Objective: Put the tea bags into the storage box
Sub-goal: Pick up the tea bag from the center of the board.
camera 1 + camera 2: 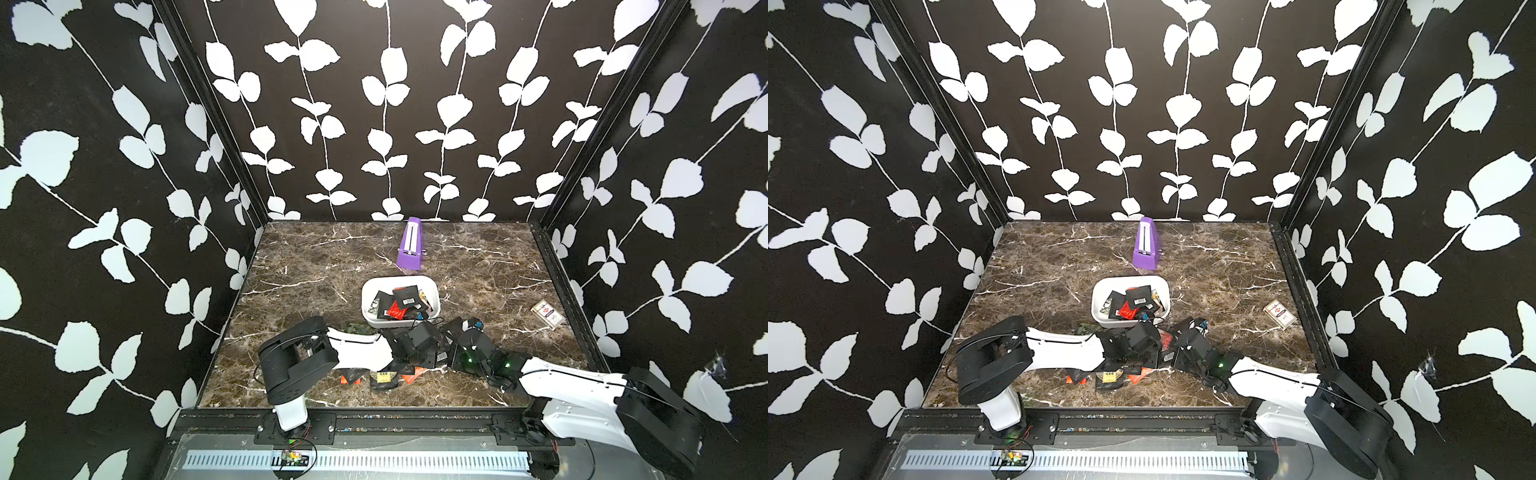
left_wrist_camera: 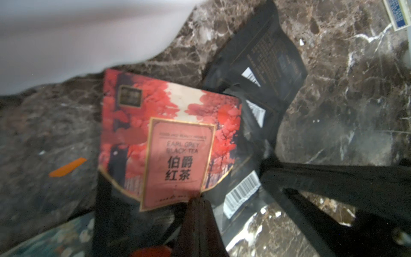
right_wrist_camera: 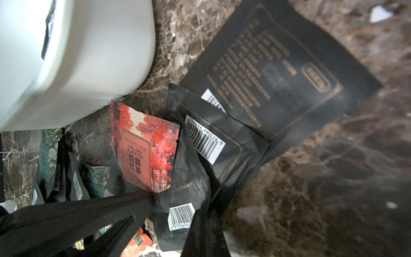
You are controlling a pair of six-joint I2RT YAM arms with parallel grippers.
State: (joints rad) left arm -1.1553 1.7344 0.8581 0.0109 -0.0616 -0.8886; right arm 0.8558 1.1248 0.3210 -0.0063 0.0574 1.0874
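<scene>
I see a glossy, marble-patterned table (image 1: 316, 266), a smooth plastic storage box (image 1: 365, 296) on it, and crinkled, faintly shiny foil tea bags (image 3: 278, 73) beside that box.

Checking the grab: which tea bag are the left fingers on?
The red Earl Grey tea bag; left fingers pinch its edge. Black barcoded tea bags lie beside it.

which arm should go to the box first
probably left: the left gripper is shut on the red tea bag beside the storage box; the right gripper pinches a black tea bag in the pile.
</scene>
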